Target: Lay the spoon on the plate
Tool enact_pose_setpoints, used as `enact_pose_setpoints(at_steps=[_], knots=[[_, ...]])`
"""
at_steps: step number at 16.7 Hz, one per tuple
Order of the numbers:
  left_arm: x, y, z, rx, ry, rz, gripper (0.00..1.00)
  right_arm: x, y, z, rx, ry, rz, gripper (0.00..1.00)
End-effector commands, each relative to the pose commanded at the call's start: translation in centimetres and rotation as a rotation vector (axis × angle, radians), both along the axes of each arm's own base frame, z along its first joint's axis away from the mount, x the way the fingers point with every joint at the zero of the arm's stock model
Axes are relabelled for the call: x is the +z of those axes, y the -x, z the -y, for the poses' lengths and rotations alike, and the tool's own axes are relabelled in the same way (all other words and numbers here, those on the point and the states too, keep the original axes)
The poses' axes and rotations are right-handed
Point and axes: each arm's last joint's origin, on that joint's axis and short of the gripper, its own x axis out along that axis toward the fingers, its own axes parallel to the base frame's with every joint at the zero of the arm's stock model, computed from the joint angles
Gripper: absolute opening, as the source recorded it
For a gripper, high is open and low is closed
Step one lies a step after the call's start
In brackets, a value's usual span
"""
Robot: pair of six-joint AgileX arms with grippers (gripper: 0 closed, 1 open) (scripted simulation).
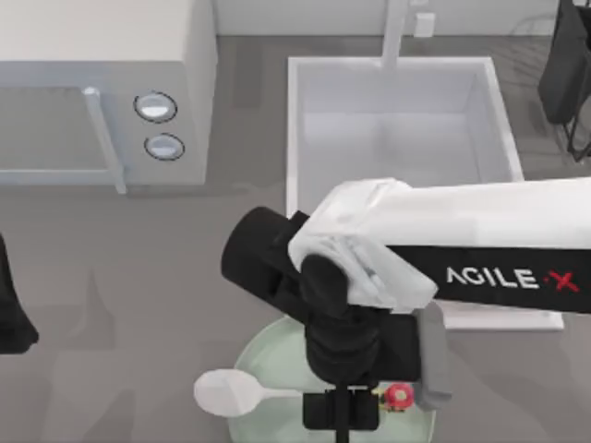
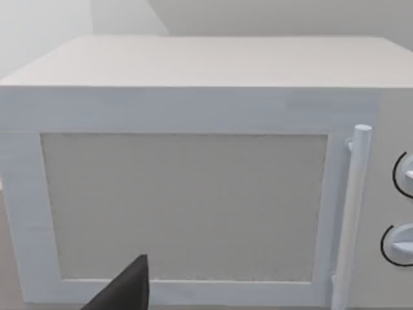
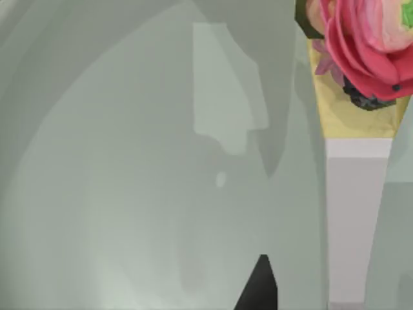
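The pale mint-green plate [image 1: 266,349] lies at the table's front edge, mostly under my right arm. My right gripper [image 1: 340,413] points down over it, one fingertip clear of the spoon's handle. The white oval bowl of the spoon [image 1: 226,392] sticks out past the plate's left rim, and its red flower knob [image 1: 399,397] shows on the gripper's right side. In the right wrist view the pale handle [image 3: 358,219] and the red and yellow knob [image 3: 368,45] hang close over the plate's glossy surface [image 3: 129,194], with one dark fingertip [image 3: 258,287] low in the picture. My left arm [image 1: 11,318] is parked at the left edge.
A white microwave [image 1: 102,83] stands at the back left, and the left wrist view faces its door [image 2: 187,194]. A white sink [image 1: 397,120] with a faucet [image 1: 397,32] lies behind the plate. A dark rack [image 1: 568,74] stands at the back right.
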Motion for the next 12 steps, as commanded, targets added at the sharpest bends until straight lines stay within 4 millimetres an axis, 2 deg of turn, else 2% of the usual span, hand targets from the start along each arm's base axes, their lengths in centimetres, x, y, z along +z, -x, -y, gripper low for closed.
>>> enact_pose_setpoints(at_steps=[12], knots=[[0.0,0.0,0.0,0.0,0.0,0.0,1.0,0.0,0.0,0.0,0.0,0.0,0.0,0.9]])
